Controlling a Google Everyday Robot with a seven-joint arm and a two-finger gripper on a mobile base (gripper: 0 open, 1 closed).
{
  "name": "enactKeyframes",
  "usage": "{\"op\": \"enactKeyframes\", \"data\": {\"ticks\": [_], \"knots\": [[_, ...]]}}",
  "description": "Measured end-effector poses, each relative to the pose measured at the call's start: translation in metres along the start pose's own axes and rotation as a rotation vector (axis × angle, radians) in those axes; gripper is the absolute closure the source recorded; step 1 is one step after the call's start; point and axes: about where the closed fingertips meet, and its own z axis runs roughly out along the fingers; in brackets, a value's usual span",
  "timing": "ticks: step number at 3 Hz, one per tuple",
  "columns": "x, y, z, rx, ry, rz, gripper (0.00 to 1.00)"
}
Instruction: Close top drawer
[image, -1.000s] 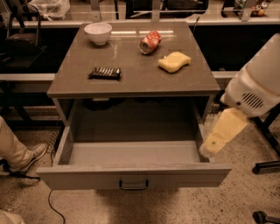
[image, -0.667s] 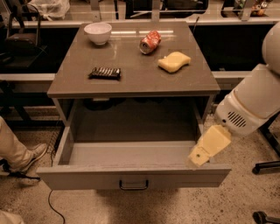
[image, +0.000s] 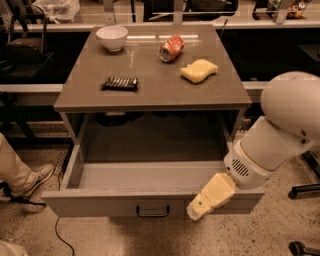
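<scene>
The gripper has swung down and to the left since the earlier frames. It has gone from beside the drawer's right wall to the front edge, and the white arm behind it now fills more of the right side. The top drawer is pulled far out from under the grey table, and its deep grey inside is in plain view. The cream-coloured gripper lies across the right part of the tall front panel, angled down and leftward, with its tip just right of the small dark loop handle and apart from it. The gripper is spread wide, but whether it presses on the panel cannot be told. On the tabletop sit a white bowl, a tipped red can, a yellow sponge and a dark snack bar.
</scene>
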Motion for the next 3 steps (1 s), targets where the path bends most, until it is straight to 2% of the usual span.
{"op": "enactKeyframes", "data": {"ticks": [1,2,3], "knots": [[0.018,0.007,0.028,-0.037,0.047,0.114,0.17],[0.025,0.005,0.058,-0.050,0.092,0.187,0.41],[0.022,-0.013,0.090,-0.022,0.144,0.230,0.64]]}}
